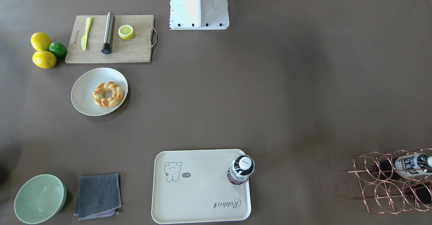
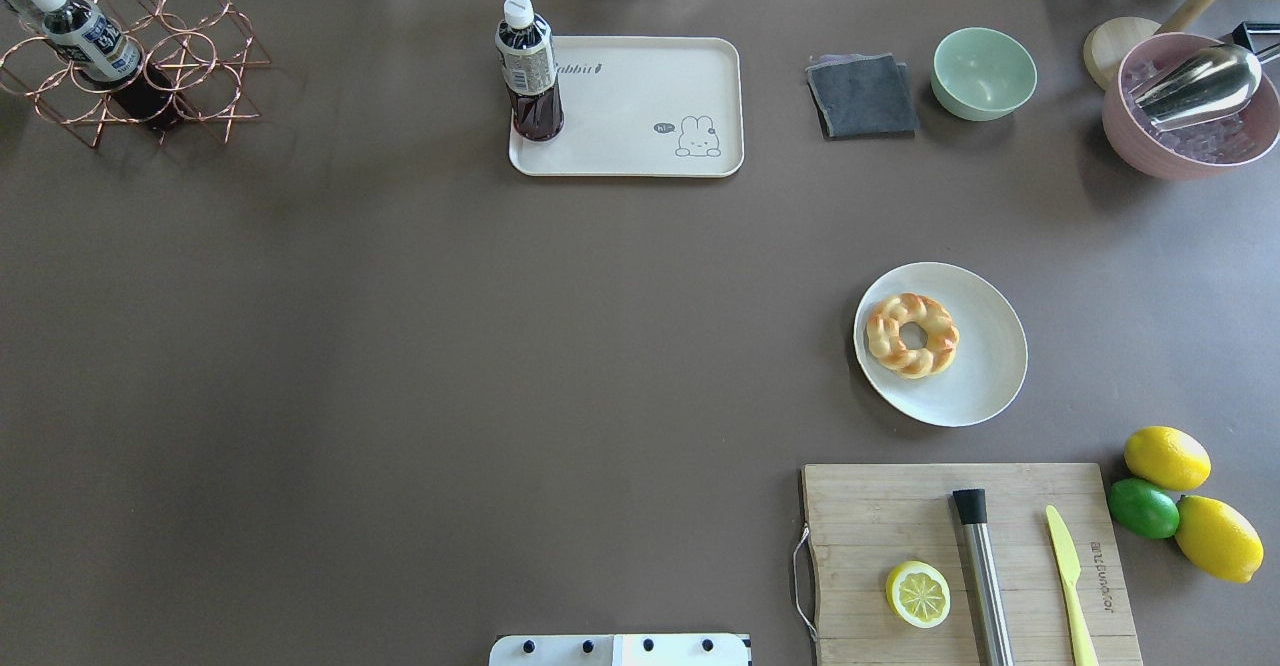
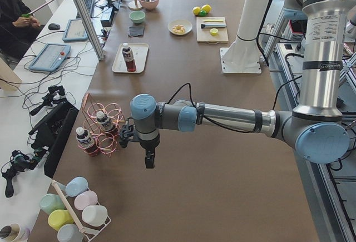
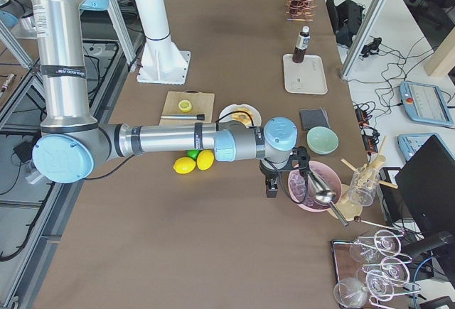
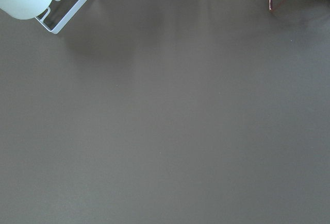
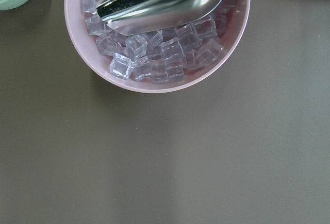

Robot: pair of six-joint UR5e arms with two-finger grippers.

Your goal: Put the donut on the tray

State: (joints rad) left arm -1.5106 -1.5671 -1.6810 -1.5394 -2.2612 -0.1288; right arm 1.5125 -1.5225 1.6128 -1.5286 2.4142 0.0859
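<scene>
The twisted golden donut (image 1: 108, 94) lies on a round off-white plate (image 1: 84, 93); it also shows in the overhead view (image 2: 911, 334). The cream tray (image 1: 202, 188) with the cartoon animal and "Rabbit" script lies at the table's far edge (image 2: 640, 106). My left gripper (image 3: 149, 161) hangs above bare table near the wire rack, far from both. My right gripper (image 4: 271, 190) hangs beside a pink bowl of ice, far from the donut. Both grippers show only in the side views, so I cannot tell whether they are open or shut.
A dark drink bottle (image 2: 528, 71) stands on the tray's corner. A cutting board (image 2: 900, 516) holds a lemon half (image 2: 918, 594), a metal cylinder and a yellow knife. Nearby are lemons and a lime (image 2: 1143, 507), a green bowl (image 2: 984, 73), a grey cloth (image 2: 862, 96), the ice bowl (image 6: 154, 33) and the wire rack (image 2: 130, 66).
</scene>
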